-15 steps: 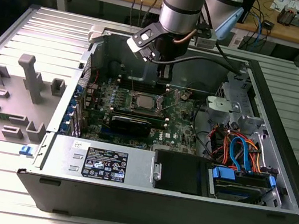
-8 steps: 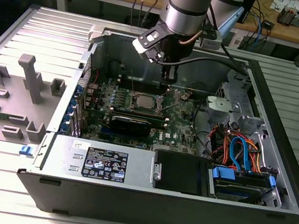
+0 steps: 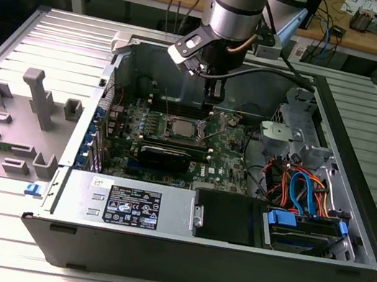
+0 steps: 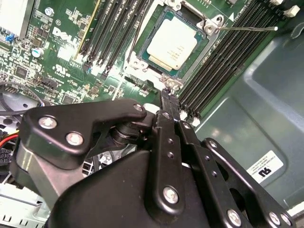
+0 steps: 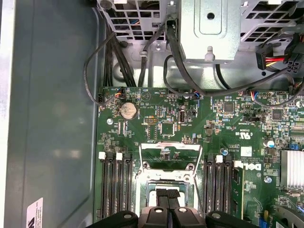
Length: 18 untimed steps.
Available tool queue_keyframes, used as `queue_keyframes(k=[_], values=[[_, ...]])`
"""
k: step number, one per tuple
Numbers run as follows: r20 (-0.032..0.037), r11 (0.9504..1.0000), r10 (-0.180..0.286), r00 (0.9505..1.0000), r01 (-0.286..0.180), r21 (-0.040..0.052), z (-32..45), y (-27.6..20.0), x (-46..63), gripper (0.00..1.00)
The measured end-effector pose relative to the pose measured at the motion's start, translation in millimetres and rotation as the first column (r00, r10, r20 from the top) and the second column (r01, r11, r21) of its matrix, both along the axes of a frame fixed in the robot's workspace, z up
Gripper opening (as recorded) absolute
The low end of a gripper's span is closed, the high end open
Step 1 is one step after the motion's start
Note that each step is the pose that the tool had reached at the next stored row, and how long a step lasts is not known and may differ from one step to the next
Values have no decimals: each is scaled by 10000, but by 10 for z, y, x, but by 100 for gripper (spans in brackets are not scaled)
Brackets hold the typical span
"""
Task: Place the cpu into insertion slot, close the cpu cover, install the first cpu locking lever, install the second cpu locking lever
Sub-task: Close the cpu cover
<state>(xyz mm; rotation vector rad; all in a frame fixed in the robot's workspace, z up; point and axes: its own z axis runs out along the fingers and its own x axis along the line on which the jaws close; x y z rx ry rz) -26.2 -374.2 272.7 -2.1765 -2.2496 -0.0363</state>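
The hand (image 4: 166, 92) is clenched, its two fingers pressed flat together with nothing visible between them, and it hangs tip-down inside the open computer case (image 3: 225, 264), just off one edge of the motherboard's socket. In the exterior view the cpu (image 3: 180, 126) lies at about eight o'clock from the hand (image 3: 212, 108), close by and lower. It is seated flat in the socket with its silvery top up, and being square it has no long axis to line up with. The cpu cover (image 5: 168, 144) looks tilted up off the socket on the hand's side, since green board shows through its window, so I judge it not yet closed; whether the fingertips touch it I cannot tell. By count there are one hand, one cpu and one cover. One locking lever (image 4: 247, 28) stands free as a thin rod, and what looks like a second runs along the opposite side of the socket. Two banks of empty black memory slots (image 4: 216, 61) flank the socket.
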Motion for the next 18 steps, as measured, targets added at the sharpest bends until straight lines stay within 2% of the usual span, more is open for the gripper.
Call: queue_keyframes(k=[18], values=[[-1, 10000, 1, 10000, -1, -3, 2, -1, 61, 11]])
